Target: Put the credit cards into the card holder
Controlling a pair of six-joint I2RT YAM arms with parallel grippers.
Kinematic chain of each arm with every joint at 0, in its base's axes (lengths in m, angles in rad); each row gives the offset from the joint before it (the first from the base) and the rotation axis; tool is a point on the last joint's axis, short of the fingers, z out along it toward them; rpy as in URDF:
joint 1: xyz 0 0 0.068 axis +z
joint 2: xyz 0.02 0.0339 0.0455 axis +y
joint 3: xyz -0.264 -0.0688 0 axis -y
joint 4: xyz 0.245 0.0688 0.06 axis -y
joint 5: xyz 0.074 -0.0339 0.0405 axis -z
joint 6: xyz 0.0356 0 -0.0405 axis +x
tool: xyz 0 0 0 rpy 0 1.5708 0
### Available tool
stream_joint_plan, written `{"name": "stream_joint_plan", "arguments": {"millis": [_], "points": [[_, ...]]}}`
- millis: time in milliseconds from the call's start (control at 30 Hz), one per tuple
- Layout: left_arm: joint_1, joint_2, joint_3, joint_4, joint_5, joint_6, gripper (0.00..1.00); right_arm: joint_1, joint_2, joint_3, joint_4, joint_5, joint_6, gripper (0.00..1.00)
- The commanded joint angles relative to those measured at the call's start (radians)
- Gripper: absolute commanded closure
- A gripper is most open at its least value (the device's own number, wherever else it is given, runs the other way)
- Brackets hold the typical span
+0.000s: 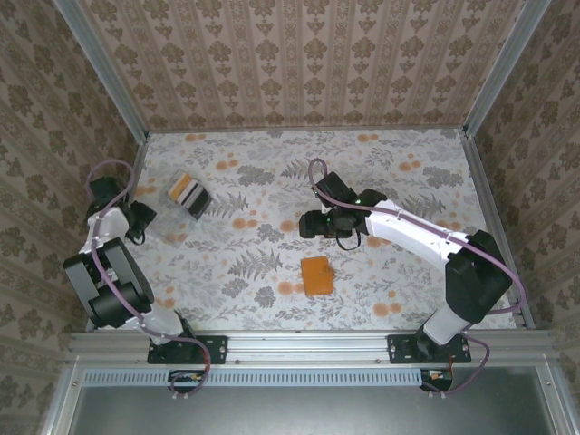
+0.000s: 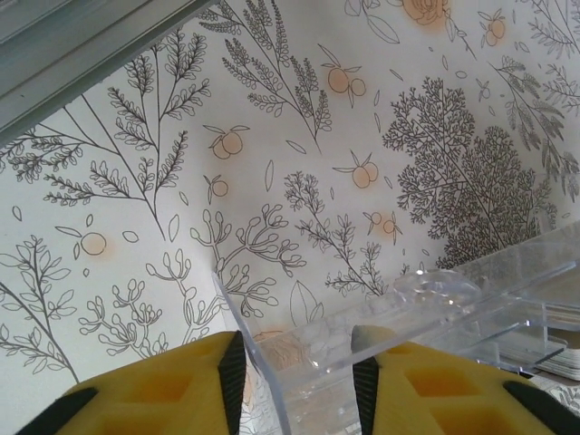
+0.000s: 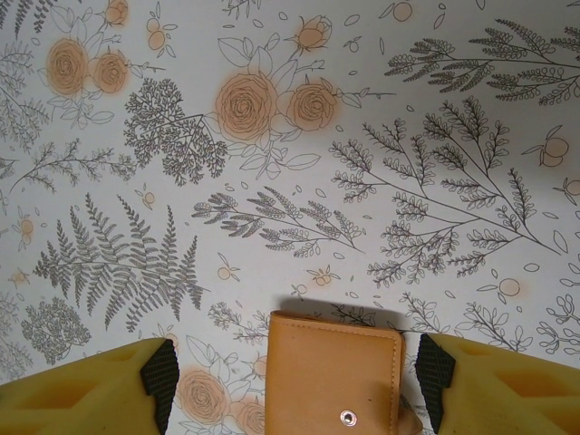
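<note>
The credit cards [image 1: 186, 190] stand stacked in a clear plastic box [image 1: 188, 196] at the table's left. My left gripper [image 1: 145, 217] is at that box's near left corner. In the left wrist view the left gripper [image 2: 298, 367] has narrowed jaws with the clear box's [image 2: 471, 304] corner wall between them, and card edges [image 2: 555, 360] show inside; whether the pads press the plastic is unclear. The orange card holder [image 1: 317, 275] lies closed, snap side up. My right gripper [image 3: 298, 367] hangs open above the card holder's [image 3: 335, 362] far end, holding nothing.
An aluminium frame rail [image 2: 82, 41] runs close along the left of the box. Patterned walls enclose the floral table [image 1: 399, 181] on three sides. The right arm [image 1: 417, 231] stretches across the middle right of the table.
</note>
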Motion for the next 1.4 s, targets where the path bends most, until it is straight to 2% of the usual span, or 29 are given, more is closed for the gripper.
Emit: {"name": "stream_joint_plan", "arguments": {"millis": [0, 433, 700, 1067, 1367], "points": [[-0.005, 0.017, 0.029, -0.034, -0.001, 0.003, 0.65, 0.001, 0.016, 0.026, -0.026, -0.006, 0.002, 0.27], [-0.024, 0.008, 0.044, -0.078, -0.021, 0.029, 0.81, 0.002, 0.027, 0.022, -0.02, -0.009, 0.001, 0.27], [-0.066, 0.027, 0.068, -0.088, 0.011, 0.085, 0.82, 0.002, 0.023, 0.022, -0.021, -0.002, -0.006, 0.27], [-0.203, 0.059, 0.11, -0.069, 0.067, 0.156, 0.82, -0.017, -0.001, 0.012, -0.018, 0.029, -0.025, 0.27], [-0.399, 0.149, 0.206, -0.063, 0.073, 0.208, 0.79, -0.082, -0.027, -0.017, 0.005, -0.016, -0.065, 0.27]]}}
